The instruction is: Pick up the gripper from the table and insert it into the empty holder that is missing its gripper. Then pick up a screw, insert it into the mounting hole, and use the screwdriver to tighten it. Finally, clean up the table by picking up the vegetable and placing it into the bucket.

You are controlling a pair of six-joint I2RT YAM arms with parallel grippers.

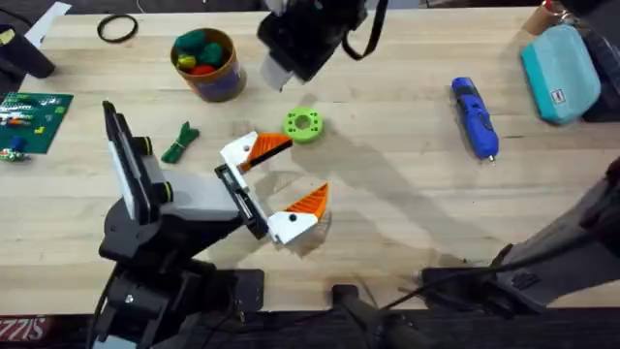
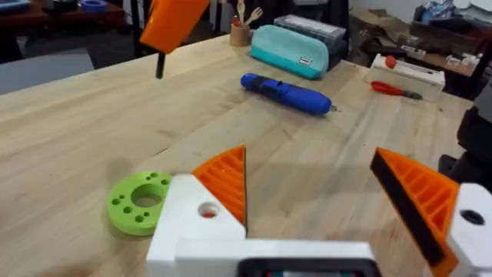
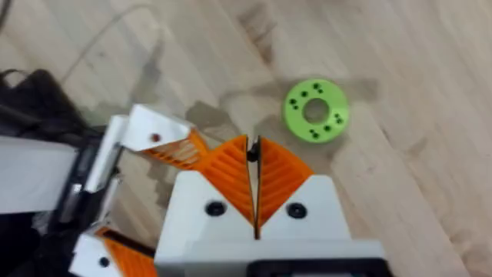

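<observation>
Left gripper [image 1: 279, 182] hovers spread wide at frame centre over bare worktop [image 1: 407, 204]; right gripper [image 3: 254, 181] is pressed together, pinching something tiny, probably the screw. Screwdriver [image 1: 475, 118] lies upper right, ready for tightening.

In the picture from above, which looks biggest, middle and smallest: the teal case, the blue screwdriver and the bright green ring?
1. The teal case, largest.
2. The blue screwdriver, long but slim.
3. The bright green ring, smallest.
</observation>
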